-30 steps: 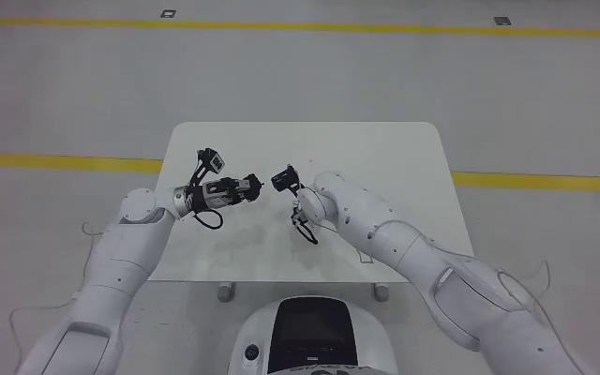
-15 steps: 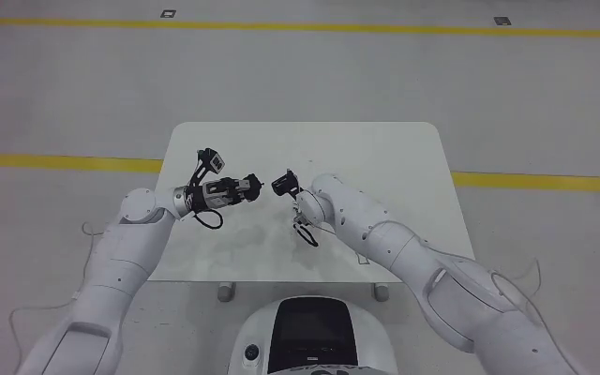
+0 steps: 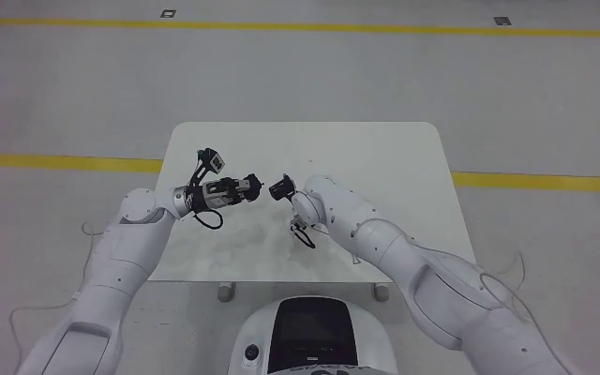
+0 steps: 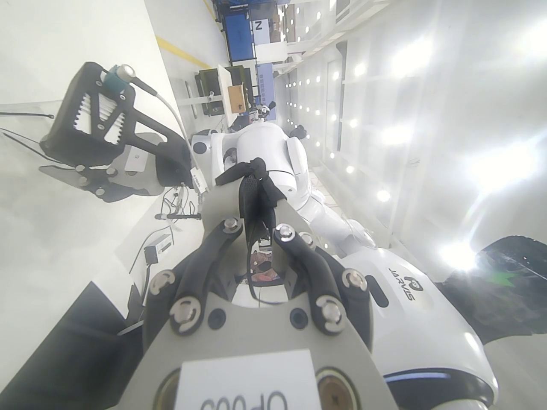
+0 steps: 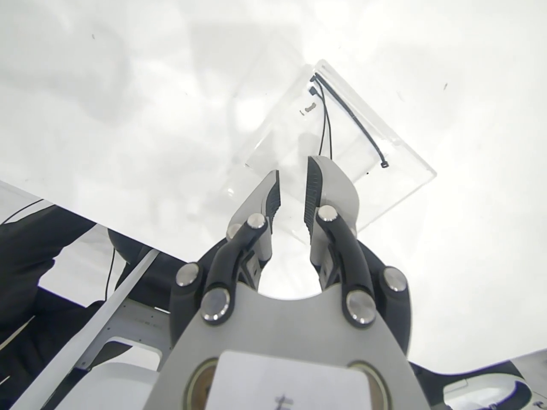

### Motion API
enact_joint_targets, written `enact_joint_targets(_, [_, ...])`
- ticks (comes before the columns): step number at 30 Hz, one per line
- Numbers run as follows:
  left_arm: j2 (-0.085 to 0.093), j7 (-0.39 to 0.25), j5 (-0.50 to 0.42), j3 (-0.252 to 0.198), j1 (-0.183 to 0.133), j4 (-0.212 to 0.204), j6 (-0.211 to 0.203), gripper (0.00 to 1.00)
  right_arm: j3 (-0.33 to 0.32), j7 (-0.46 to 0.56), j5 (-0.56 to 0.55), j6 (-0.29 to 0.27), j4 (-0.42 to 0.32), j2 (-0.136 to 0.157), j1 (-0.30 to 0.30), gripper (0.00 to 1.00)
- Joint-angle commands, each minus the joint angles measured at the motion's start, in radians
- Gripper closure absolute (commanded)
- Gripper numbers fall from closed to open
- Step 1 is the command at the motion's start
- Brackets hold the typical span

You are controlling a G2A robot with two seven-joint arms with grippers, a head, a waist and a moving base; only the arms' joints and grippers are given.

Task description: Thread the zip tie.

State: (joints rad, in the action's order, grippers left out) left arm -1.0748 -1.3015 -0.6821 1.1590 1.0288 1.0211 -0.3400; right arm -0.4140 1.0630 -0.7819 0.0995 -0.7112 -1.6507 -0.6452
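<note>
Left wrist view shows left gripper point(image 4: 253, 177) clenching a bulky, bunched black item; right gripper point(image 5: 295, 170) hangs parted, empty, above a clear square tray point(image 5: 386, 198)

White sticker point(image 4: 248, 379) with cut-off dark characters on left gripper point(image 4: 255, 172) base, lower centre, second sticker point(image 5: 282, 379), print cropped, on right gripper point(image 5: 293, 166) base, lower centre, single-letter sign point(image 4: 258, 25) on blue stand point(image 4: 239, 38), upper centre
</note>
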Motion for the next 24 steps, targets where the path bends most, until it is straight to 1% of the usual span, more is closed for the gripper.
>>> enact_joint_targets(1, [0.000,0.000,0.000,0.000,0.000,0.000,0.000,1.00,0.000,0.002,0.003,-0.007,0.019,-0.008,0.004,0.82])
enact_joint_targets(7, [0.000,0.000,0.000,0.000,0.000,0.000,0.000,1.00,0.001,0.007,0.010,-0.026,0.074,-0.035,0.014,0.85])
enact_joint_targets(11, [0.000,0.000,0.000,0.000,0.000,0.000,0.000,1.00,0.001,-0.004,0.007,-0.028,0.104,-0.050,0.020,0.87])
enact_joint_targets(12, [0.000,0.000,0.000,0.000,0.000,0.000,0.000,1.00,0.001,-0.012,0.004,-0.026,0.109,-0.054,0.021,0.90])
enact_joint_targets(17, [0.000,0.000,0.000,0.000,0.000,0.000,0.000,1.00,-0.003,-0.048,-0.007,-0.012,0.135,-0.069,0.023,0.95])
enact_joint_targets(24, [0.000,0.000,0.000,0.000,0.000,0.000,0.000,1.00,-0.005,-0.060,-0.023,0.001,0.170,-0.089,0.026,0.96])
